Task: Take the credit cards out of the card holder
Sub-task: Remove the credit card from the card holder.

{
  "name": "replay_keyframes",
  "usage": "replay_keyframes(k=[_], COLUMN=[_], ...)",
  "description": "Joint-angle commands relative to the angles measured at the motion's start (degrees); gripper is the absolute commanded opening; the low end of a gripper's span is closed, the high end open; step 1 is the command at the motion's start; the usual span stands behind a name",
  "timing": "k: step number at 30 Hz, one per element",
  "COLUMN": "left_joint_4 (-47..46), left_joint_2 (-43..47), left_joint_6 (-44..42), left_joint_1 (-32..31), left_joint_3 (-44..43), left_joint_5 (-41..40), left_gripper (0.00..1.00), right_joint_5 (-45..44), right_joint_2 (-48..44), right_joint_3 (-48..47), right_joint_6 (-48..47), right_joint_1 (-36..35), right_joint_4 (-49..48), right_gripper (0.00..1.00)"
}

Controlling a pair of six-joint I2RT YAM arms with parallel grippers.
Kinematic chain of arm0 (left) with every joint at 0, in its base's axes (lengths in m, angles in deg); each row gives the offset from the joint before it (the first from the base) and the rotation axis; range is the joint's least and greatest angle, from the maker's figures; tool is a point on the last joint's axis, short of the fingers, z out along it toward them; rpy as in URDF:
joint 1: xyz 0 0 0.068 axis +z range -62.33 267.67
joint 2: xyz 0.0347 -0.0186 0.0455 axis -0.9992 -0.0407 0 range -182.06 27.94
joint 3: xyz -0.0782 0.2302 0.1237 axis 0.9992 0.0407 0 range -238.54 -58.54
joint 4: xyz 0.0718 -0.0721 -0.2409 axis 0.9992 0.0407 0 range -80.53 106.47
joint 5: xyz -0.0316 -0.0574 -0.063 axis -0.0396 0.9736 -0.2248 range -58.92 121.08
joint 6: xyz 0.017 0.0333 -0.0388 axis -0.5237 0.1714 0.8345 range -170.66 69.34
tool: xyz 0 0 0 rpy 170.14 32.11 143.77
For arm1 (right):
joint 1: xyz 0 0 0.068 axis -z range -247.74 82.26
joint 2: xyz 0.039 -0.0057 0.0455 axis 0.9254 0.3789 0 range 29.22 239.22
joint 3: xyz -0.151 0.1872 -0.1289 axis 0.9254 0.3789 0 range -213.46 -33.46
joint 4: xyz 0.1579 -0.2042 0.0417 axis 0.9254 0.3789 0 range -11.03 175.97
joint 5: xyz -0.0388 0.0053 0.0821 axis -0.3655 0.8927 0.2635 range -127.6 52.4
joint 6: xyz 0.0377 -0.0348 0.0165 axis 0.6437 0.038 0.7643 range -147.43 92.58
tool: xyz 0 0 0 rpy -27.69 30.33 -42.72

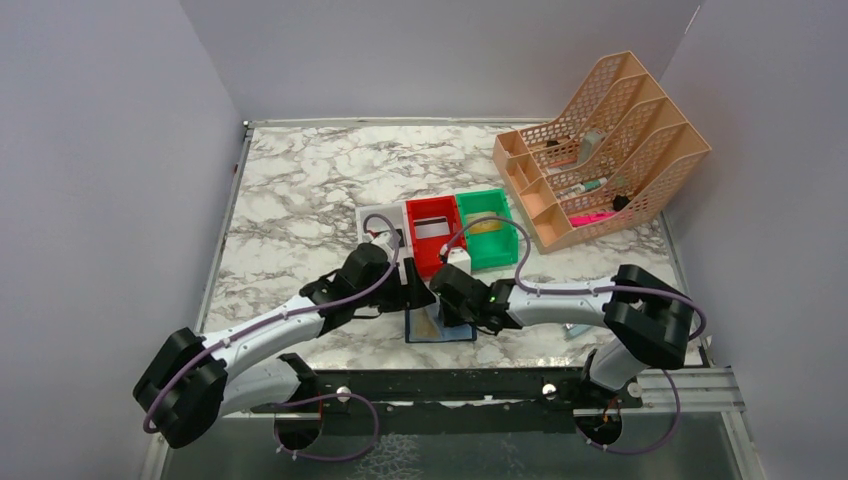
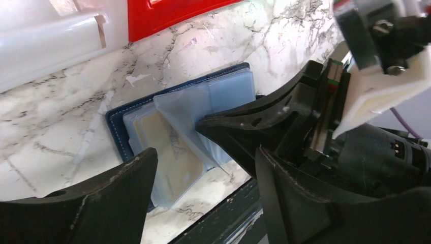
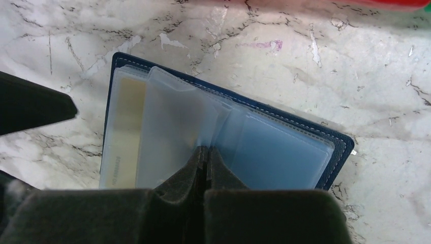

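Note:
The navy card holder (image 1: pixel 442 330) lies open on the marble near the front edge, its clear plastic sleeves showing (image 3: pixel 284 152). A gold credit card (image 3: pixel 124 127) sits in the left sleeve; it also shows in the left wrist view (image 2: pixel 170 152). No other cards show in the holder. My right gripper (image 3: pixel 206 150) is shut on the edge of a middle sleeve (image 2: pixel 185 114) and holds that sleeve raised. My left gripper (image 2: pixel 206 155) is open and empty, low over the gold card's side of the holder (image 2: pixel 117 127), with one finger on each side.
A white bin (image 1: pixel 378 222), a red bin (image 1: pixel 432 250) and a green bin (image 1: pixel 490 250) stand just behind the holder. A peach mesh organiser (image 1: pixel 600 150) stands at the back right. The table's black front rail (image 1: pixel 450 385) runs just before the holder.

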Motion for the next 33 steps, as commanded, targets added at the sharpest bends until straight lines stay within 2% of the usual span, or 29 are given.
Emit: replay_keyframes(k=[1, 10, 15, 17, 20, 24, 28, 33], left_joint_4=[-8.21, -13.55, -14.29, -14.08, -12.98, -12.47, -12.44, -12.42], left_joint_2=[-2.58, -7.58, -11.66, -13.68, -15.75, -16.17, -16.59, -19.26], left_joint_6=[6.91, 12.23, 11.08, 9.89, 8.62, 8.07, 6.62, 4.57], left_joint_1=[-1.23, -1.71, -2.79, -3.40, -4.70, -5.73, -6.44, -7.96], left_joint_3=[1.88, 4.60, 3.43, 2.34, 0.55, -1.03, -3.15, -7.08], left_joint_5=[1.51, 2.81, 4.40, 5.15, 4.92, 3.15, 2.74, 4.60], left_gripper=[0.71, 0.56, 0.44, 0.37, 0.28, 0.33, 0.40, 0.46], right_joint_5=[-0.26, 0.92, 1.60, 1.56, 1.75, 0.52, -4.70, -14.43], right_joint_2=[-0.28, -0.41, -0.30, -0.72, -3.32, -10.07, -17.31, -25.18], right_joint_3=[3.31, 6.49, 6.75, 6.72, 7.28, 8.49, 8.98, 7.78], right_joint_6=[2.55, 5.71, 6.04, 6.31, 6.42, 6.43, 7.82, 13.87], right_joint_1=[0.63, 0.74, 0.74, 0.73, 0.77, 0.75, 0.73, 0.75], right_joint_4=[1.04, -1.36, -1.73, -1.49, -1.87, -1.58, 3.48, 15.53], right_gripper=[0.01, 0.01, 0.01, 0.02, 0.08, 0.25, 0.47, 0.50])
